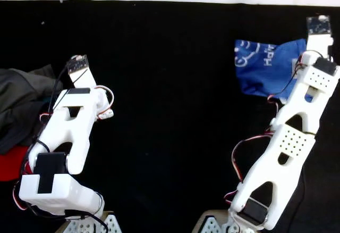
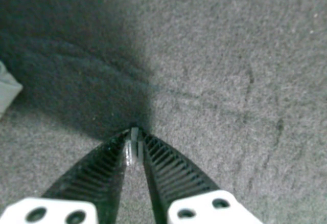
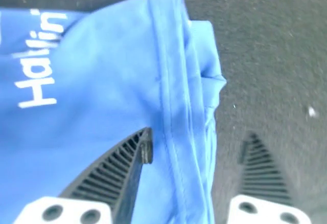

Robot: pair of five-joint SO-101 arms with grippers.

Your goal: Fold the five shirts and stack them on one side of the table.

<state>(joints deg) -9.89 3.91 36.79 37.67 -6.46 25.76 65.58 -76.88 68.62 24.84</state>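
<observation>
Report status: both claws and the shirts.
Left claw shut, empty, over table cloth. Right claw open, straddling blue shirt edge. Dark clothes heap and red shirt lie beside left arm. Nothing blocking.

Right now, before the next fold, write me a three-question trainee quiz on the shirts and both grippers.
1. True or false: the right gripper is shut on the folded blue cotton shirt.
2. Pick one: what lies under the left gripper? A. bare black table cover. B. a wooden tray. C. a white plate.
3. Fill the gap: in the high view, the heap of dark grey shirts lies at the table's ___ edge.

Key: 1 false (it is open, astride the shirt's edge); 2 A; 3 left.
</observation>
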